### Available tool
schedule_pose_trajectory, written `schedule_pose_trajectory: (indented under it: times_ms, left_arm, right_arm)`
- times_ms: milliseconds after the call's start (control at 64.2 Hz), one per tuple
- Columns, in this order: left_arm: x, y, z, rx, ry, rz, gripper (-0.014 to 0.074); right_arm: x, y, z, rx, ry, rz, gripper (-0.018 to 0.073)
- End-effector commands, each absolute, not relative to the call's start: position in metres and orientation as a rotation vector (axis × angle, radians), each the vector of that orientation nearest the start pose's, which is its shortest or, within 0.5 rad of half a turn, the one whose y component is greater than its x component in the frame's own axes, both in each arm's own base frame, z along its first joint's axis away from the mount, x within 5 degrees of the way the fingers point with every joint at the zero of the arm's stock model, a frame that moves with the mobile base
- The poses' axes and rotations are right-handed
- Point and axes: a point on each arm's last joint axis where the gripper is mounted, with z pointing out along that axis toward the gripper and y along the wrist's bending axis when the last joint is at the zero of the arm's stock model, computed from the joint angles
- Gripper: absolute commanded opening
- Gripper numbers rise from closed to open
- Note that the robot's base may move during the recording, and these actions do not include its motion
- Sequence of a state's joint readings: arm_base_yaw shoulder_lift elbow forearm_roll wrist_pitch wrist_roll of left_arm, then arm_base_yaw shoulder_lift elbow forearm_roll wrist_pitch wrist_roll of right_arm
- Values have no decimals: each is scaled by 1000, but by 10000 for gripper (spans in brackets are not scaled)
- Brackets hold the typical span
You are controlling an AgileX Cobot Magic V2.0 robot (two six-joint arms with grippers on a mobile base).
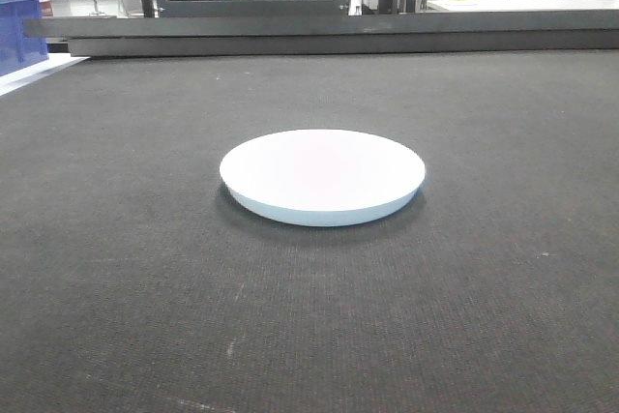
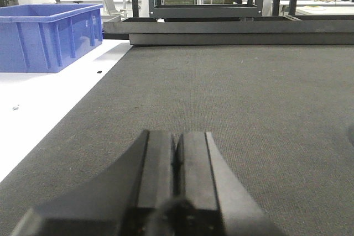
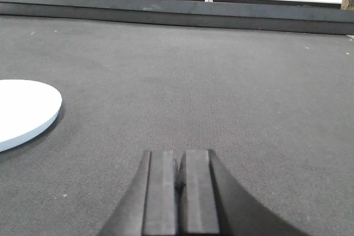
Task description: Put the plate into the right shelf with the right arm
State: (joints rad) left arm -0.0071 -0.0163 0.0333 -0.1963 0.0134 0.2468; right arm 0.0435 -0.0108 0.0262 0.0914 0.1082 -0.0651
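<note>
Right pincer (image 3: pixel 178 161) fully closed, pads together, holding nothing, low over the dark bench (image 3: pixel 249 92). Plate (image 3: pixel 22 109) lies to its left and slightly ahead, apart from it, no contact. Left pincer (image 2: pixel 176 147) also closed and empty. The plate is not in its view, so the right arm looks nearer. Plate sits flat mid-bench, open side up. It's round, so no long axis and no heading. Next move likely: open, swing left to the near rim. Right shelf not identifiable here. Blue bin (image 2: pixel 50 34) off to the left side.
</note>
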Motion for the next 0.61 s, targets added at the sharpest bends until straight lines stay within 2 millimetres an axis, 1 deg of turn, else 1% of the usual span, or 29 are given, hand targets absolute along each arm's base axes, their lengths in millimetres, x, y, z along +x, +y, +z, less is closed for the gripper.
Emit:
schedule_pose_trajectory:
  times_ms: [0, 592]
  left_arm:
    - [55, 1, 207, 27, 1424, 42, -47]
    - [55, 1, 207, 27, 1424, 42, -47]
  right_arm:
    - [55, 2, 206, -20, 1495, 42, 50]
    - [55, 2, 206, -20, 1494, 42, 50]
